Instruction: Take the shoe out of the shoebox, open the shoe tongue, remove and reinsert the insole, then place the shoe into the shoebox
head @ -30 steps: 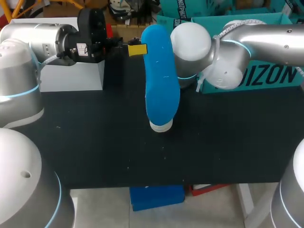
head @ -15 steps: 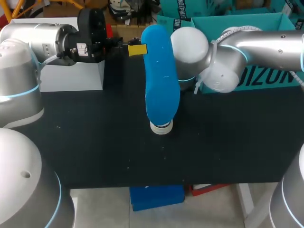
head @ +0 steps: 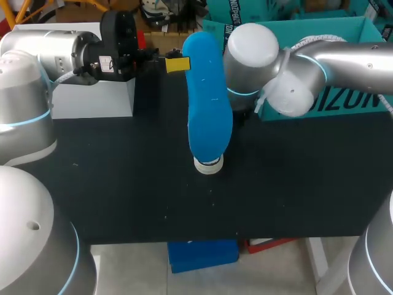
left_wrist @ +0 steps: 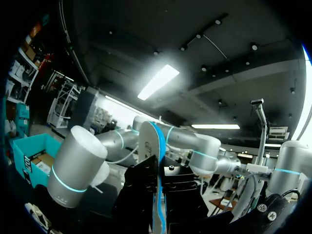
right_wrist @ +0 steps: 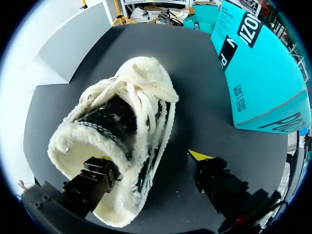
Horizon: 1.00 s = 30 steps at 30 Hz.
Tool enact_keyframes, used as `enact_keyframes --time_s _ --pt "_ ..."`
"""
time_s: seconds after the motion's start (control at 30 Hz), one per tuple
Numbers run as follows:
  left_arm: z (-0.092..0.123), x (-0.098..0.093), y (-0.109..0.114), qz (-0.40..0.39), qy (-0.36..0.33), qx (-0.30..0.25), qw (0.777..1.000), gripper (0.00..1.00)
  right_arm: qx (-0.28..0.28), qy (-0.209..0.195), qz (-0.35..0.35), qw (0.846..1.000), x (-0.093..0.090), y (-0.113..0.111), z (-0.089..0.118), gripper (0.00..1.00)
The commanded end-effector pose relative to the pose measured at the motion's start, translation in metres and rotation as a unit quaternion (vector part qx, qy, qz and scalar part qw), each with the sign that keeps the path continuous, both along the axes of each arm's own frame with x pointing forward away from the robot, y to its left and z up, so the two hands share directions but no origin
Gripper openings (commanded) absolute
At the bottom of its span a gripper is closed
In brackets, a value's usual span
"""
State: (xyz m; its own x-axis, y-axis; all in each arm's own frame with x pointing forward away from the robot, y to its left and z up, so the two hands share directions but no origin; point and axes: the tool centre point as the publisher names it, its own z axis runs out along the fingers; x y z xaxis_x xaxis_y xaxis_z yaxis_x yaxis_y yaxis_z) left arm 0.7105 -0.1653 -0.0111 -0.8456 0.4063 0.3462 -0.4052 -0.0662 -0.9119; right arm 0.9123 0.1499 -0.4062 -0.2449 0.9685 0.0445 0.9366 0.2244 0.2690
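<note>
A long blue insole (head: 209, 104) hangs upright over the table's middle, my left gripper (head: 178, 64) shut on its upper end. In the left wrist view the insole's thin edge (left_wrist: 157, 146) stands between the dark fingers (left_wrist: 141, 195). Below the insole only a bit of the cream shoe (head: 207, 164) shows. The right wrist view has the fleecy cream-and-black shoe (right_wrist: 122, 131) lying on the black table. My right gripper (right_wrist: 151, 157) is open: one finger is at the shoe's heel collar, while the other finger (right_wrist: 214, 178) stands clear beside it. The teal shoebox (head: 344, 98) stands at the back right.
A white box (head: 92, 92) stands at the back left, behind my left arm. The shoebox's teal side (right_wrist: 253, 73) rises close beyond the shoe. The black tabletop (head: 123, 184) stretches in front of the shoe.
My right gripper has opened and let go of the shoe, and the right arm's elbow has shifted up and back. The left arm and insole have not moved.
</note>
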Motion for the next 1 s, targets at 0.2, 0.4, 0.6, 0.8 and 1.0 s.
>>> enact_keyframes --time_s 0.2,0.4,0.6,0.8,1.0 --pt "-0.001 -0.001 -0.001 0.003 0.0 0.0 1.0 0.0 -0.014 0.035 0.058 0.998 -0.003 -0.017 0.038 1.0" --pt "-0.001 -0.001 -0.001 0.003 0.0 0.0 1.0 0.0 -0.031 0.049 0.084 0.995 -0.007 -0.025 0.052 1.0" --pt "-0.001 -0.001 -0.001 0.003 0.0 0.0 1.0 0.0 -0.022 0.046 0.086 0.995 -0.012 -0.038 0.074 1.0" --pt "-0.001 -0.001 -0.001 0.003 0.0 0.0 1.0 0.0 -0.001 0.036 0.075 0.997 -0.019 -0.054 0.093 1.0" --pt "-0.001 -0.001 -0.001 0.003 0.0 0.0 1.0 0.0 -0.001 0.036 0.075 0.997 -0.019 -0.054 0.093 1.0"
